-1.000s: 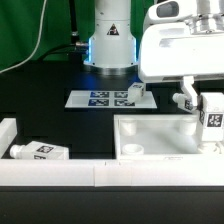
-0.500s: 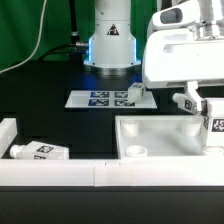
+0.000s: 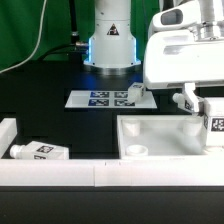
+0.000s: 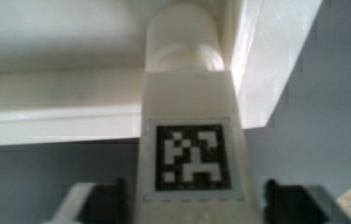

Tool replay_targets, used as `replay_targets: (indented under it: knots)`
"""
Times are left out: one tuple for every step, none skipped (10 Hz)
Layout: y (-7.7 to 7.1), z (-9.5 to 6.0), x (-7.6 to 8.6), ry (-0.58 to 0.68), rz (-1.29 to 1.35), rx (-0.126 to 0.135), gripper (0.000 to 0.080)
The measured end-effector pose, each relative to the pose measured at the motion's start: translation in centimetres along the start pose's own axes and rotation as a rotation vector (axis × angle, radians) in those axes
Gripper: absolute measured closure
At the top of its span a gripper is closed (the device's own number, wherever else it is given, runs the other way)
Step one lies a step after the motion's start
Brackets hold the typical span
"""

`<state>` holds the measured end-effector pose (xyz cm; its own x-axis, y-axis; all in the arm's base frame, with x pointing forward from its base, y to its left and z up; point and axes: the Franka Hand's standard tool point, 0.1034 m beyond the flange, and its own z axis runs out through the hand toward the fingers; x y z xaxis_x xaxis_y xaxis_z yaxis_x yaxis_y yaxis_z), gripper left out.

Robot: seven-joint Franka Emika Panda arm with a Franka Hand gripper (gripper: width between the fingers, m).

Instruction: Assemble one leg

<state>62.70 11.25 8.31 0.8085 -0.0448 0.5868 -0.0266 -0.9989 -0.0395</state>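
My gripper (image 3: 211, 115) is at the exterior view's right, shut on a leg (image 3: 215, 126), a chunky white peg with a black-and-white tag. It holds the leg upright over the right part of the white tray-like tabletop (image 3: 160, 133). In the wrist view the leg (image 4: 191, 110) fills the middle and reaches out over the tabletop's rim (image 4: 65, 105). My gripper (image 4: 193, 205) has a dark finger on either side of the leg. Whether the leg's lower end touches the tabletop is hidden. A second leg (image 3: 38, 152) lies on its side at the front left.
The marker board (image 3: 100, 98) lies flat in front of the robot base, with a small white tagged cube (image 3: 136, 92) at its right end. A low white wall (image 3: 60, 172) runs along the front of the table. A white cable hangs at the back left.
My gripper and the leg in it have shifted slightly toward the exterior view's right over the last second. The white tabletop has also shifted slightly right.
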Motion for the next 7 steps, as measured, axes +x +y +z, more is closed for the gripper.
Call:
replay_targets:
  knots:
    - [0.0,0.01,-0.01,0.0,0.0,0.0,0.0263]
    - [0.01,0.02,-0.03,-0.001,0.0,0.0,0.0263]
    - [0.01,0.02,-0.04,-0.001,0.0,0.0,0.017]
    - [0.01,0.03,-0.05,-0.001,0.0,0.0,0.0156]
    - [0.01,0.03,-0.05,-0.001,0.0,0.0,0.0156]
    - [0.0,0.08,-0.18,-0.01,0.0,0.0,0.0151]
    - [0.01,0.1,-0.23,-0.051,0.003,0.005,0.0151]
